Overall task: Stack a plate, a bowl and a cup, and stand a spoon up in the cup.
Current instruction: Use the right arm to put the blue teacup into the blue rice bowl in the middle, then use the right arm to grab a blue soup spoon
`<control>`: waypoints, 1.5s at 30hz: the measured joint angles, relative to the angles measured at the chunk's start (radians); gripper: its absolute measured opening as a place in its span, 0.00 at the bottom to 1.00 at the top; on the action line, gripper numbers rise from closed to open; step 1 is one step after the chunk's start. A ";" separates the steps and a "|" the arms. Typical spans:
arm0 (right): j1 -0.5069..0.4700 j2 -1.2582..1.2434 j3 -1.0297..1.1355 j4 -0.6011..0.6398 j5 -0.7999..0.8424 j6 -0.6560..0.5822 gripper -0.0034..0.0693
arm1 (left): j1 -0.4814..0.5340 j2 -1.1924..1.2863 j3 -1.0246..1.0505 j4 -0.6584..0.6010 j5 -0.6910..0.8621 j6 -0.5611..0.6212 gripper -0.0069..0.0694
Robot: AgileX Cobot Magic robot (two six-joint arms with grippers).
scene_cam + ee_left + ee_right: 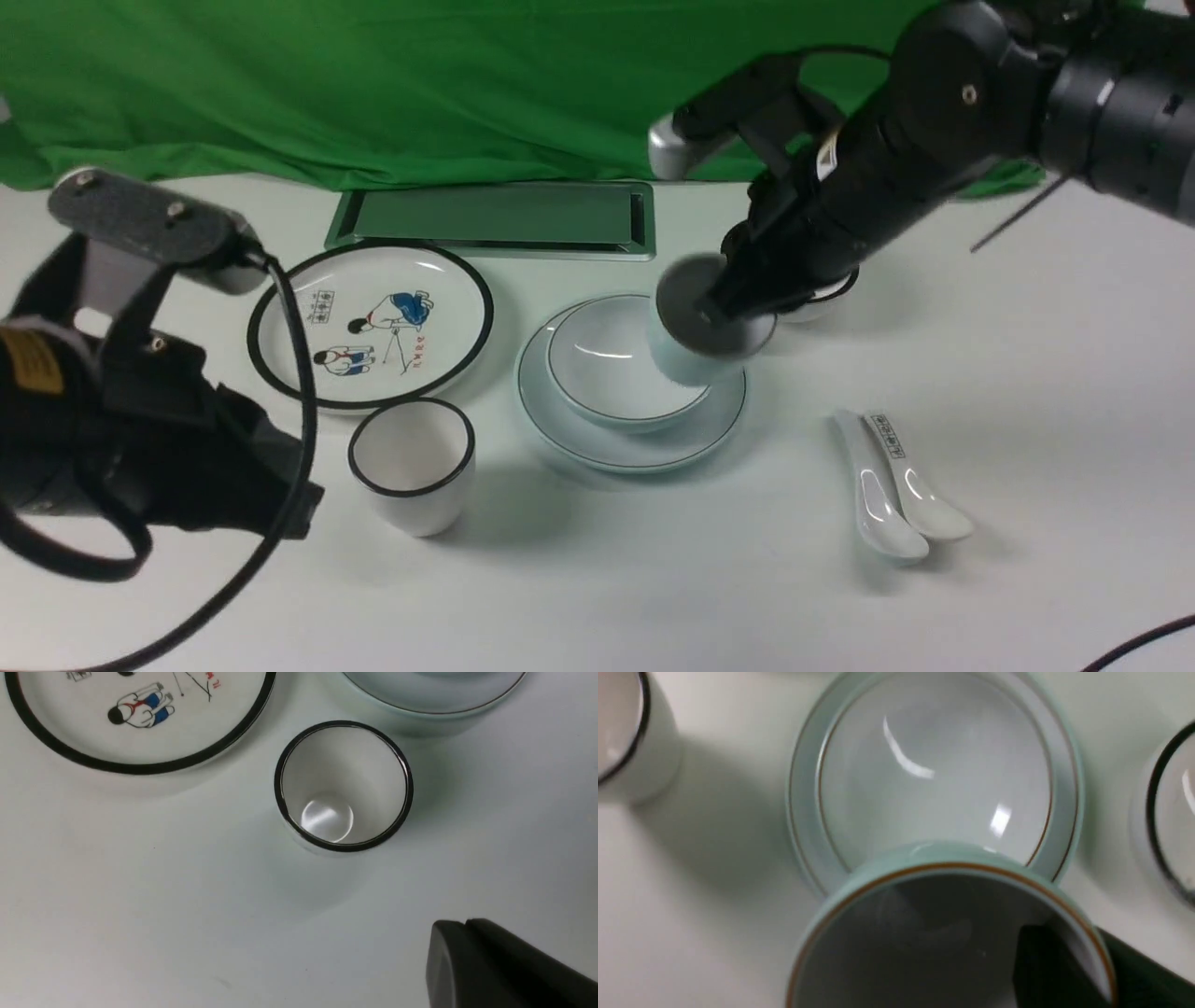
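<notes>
The right gripper has the cup pinched by its wall, 1 finger inside the rim and 1 outside, so it is clamped on the cup and nothing else. From the front the cup sits over the right-hand edge of the bowl, overlapping that rim; I cannot tell whether its base touches anything. The bowl rests inside the plate, roughly centred, and the pair stands in the middle of the white table.

The left gripper has its fingers pressed together with nothing between them, and it hangs above bare table near the black-rimmed cup, not touching it. That cup stands upright just in front of the cartoon plate, to the left of the stacked plate and bowl.

Over to the right lie 2 spoons side by side, touching, handles pointing away from the robot. The spoon, plain, is the left one; the printed spoon lies against its right side. Both are well apart from the plate
</notes>
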 joint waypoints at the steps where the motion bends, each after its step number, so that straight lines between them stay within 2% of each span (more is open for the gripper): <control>1: 0.000 0.050 -0.067 0.000 0.015 0.000 0.16 | 0.000 -0.007 0.005 -0.005 -0.009 0.000 0.04; 9: 0.000 0.353 -0.358 0.000 0.109 0.050 0.16 | 0.000 -0.012 0.010 -0.016 -0.030 0.000 0.04; 13: 0.000 0.421 -0.418 -0.001 0.138 0.068 0.17 | 0.000 -0.012 0.010 -0.012 -0.042 0.000 0.04; 16: 0.000 0.436 -0.452 -0.004 0.183 0.078 0.28 | 0.000 -0.013 0.010 0.004 -0.070 0.000 0.04; 17: 0.000 0.436 -0.467 -0.009 0.215 0.078 0.37 | 0.000 -0.013 0.010 0.008 -0.086 0.000 0.04; 20: 0.000 0.434 -0.500 -0.039 0.323 0.075 0.56 | 0.000 -0.013 0.010 0.019 -0.129 0.000 0.04; 23: 0.000 0.389 -0.484 -0.065 0.374 0.074 0.70 | 0.000 -0.013 0.010 0.023 -0.171 0.000 0.04; 25: 0.000 0.329 -0.429 -0.069 0.378 0.074 0.73 | 0.000 -0.013 0.010 0.023 -0.188 0.000 0.04; 30: -0.003 0.146 -0.179 -0.071 0.385 0.062 0.72 | 0.000 -0.013 0.010 0.023 -0.194 0.001 0.04; 31: -0.009 0.100 -0.064 -0.071 0.374 0.057 0.72 | 0.000 -0.013 0.010 0.023 -0.194 0.008 0.04; 32: -0.010 0.093 -0.064 -0.071 0.370 0.056 0.72 | 0.000 -0.013 0.010 0.023 -0.194 0.008 0.04; 33: -0.026 0.053 0.060 -0.071 0.324 0.059 0.71 | 0.000 -0.013 0.010 0.023 -0.194 0.013 0.04; 34: -0.029 0.050 0.072 -0.070 0.316 0.060 0.71 | 0.000 -0.013 0.010 0.023 -0.194 0.013 0.04; 35: -0.055 0.023 0.171 -0.071 0.231 0.093 0.71 | 0.000 -0.013 0.010 0.023 -0.194 0.015 0.04; 39: -0.112 0.020 0.293 -0.075 0.022 0.189 0.71 | 0.000 -0.013 0.010 0.023 -0.196 0.015 0.04; 45: -0.145 0.084 0.319 -0.079 -0.146 0.250 0.72 | 0.000 -0.013 0.010 0.023 -0.200 0.015 0.04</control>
